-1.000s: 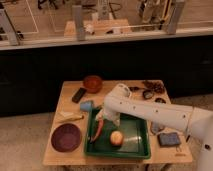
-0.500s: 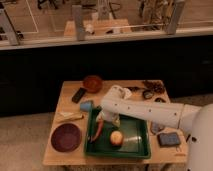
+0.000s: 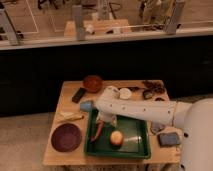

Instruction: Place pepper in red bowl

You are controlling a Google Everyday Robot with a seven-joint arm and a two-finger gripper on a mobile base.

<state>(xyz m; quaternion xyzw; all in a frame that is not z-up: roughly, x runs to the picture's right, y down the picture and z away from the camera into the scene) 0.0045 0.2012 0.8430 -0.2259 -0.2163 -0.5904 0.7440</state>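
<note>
Tool (image 3: 103, 121) is low over the left end of the green tray (image 3: 120, 154), at the upper end of the pepper (image 3: 99, 131), which leans in the tray beside the round fruit (image 3: 116, 138). Whether the tool is clamped on the pepper cannot be told. Risks: a hold near the tip could let the thin pepper swing or slip on lift. The red bowl (image 3: 92, 83) at the far edge of the tabletop (image 3: 75, 157) is small, so an off-centre release may drop it across the rim.

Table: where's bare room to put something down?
Bare wood shows on the table at its back-left corner, left of the red bowl; also the right half of the green tray, beyond the fruit. Crowded: the back right, and the tray's left, where the gripper hangs by the pepper.
</note>
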